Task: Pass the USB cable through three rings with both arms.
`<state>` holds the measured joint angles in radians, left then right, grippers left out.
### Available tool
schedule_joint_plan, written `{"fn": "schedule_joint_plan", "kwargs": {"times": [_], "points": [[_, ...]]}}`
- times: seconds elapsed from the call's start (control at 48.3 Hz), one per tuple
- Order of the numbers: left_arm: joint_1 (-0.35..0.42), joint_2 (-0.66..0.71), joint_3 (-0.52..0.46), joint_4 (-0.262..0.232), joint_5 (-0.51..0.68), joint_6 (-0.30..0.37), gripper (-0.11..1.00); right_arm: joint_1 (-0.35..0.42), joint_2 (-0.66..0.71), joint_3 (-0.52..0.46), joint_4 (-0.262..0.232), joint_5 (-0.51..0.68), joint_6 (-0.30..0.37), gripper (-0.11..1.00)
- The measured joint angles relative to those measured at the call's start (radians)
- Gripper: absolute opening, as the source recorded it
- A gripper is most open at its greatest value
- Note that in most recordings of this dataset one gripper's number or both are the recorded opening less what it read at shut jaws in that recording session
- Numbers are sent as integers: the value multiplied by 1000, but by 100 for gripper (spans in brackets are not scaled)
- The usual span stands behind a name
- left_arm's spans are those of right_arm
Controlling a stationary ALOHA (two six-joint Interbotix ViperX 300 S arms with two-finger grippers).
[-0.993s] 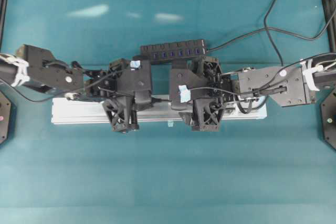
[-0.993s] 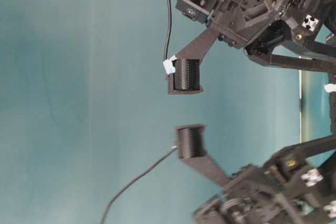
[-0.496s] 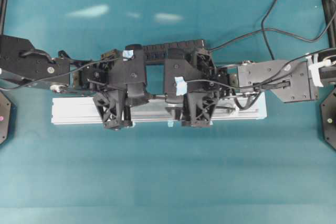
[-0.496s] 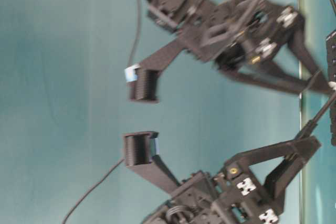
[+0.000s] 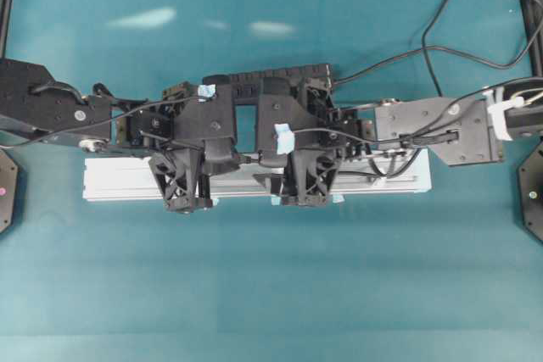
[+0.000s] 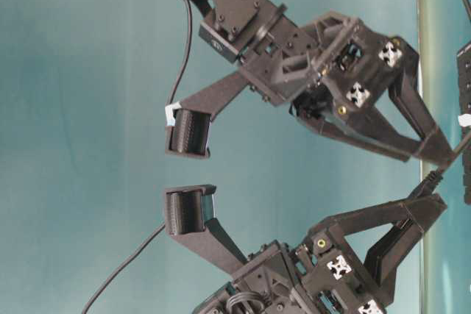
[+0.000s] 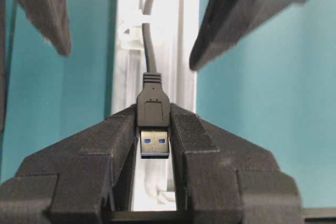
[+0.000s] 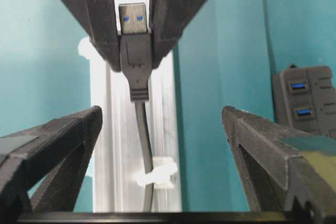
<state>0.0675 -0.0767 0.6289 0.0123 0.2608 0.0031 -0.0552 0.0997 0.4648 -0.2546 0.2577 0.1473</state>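
Our left gripper (image 7: pixel 155 129) pinches the plug of the USB cable (image 7: pixel 153 109); our right gripper (image 8: pixel 160 124) stands spread wide.

The plug's metal end with its blue tongue shows between our left fingers (image 7: pixel 113 145). From the plug the cord runs along the silver rail (image 7: pixel 178 51) and passes through one white ring (image 8: pixel 156 174) fixed on it. Our right fingers (image 8: pixel 63 140) flank the cord without touching it. Beside the rail, teal table (image 5: pixel 271 286) lies open; a black hub (image 8: pixel 304 100) sits near.

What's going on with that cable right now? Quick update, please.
Left gripper shut on USB plug. Right gripper open, straddling the cord. Cord runs through one white ring on the rail. Nothing blocking.
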Motion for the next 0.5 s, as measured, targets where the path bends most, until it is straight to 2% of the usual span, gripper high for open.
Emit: {"fn": "schedule_joint_plan", "kwargs": {"times": [0.165, 0.248, 0.352, 0.496], "points": [[0, 0, 0, 0, 0, 0, 20, 3, 11, -8, 0, -2, -2, 76], [0, 0, 0, 2, 0, 0, 20, 3, 14, -11, 0, -2, 0, 71], [0, 0, 0, 0, 0, 0, 20, 3, 17, -12, 0, -2, 0, 55], [0, 0, 0, 0, 0, 0, 20, 6, 21, -14, 0, -3, 0, 25]]}}
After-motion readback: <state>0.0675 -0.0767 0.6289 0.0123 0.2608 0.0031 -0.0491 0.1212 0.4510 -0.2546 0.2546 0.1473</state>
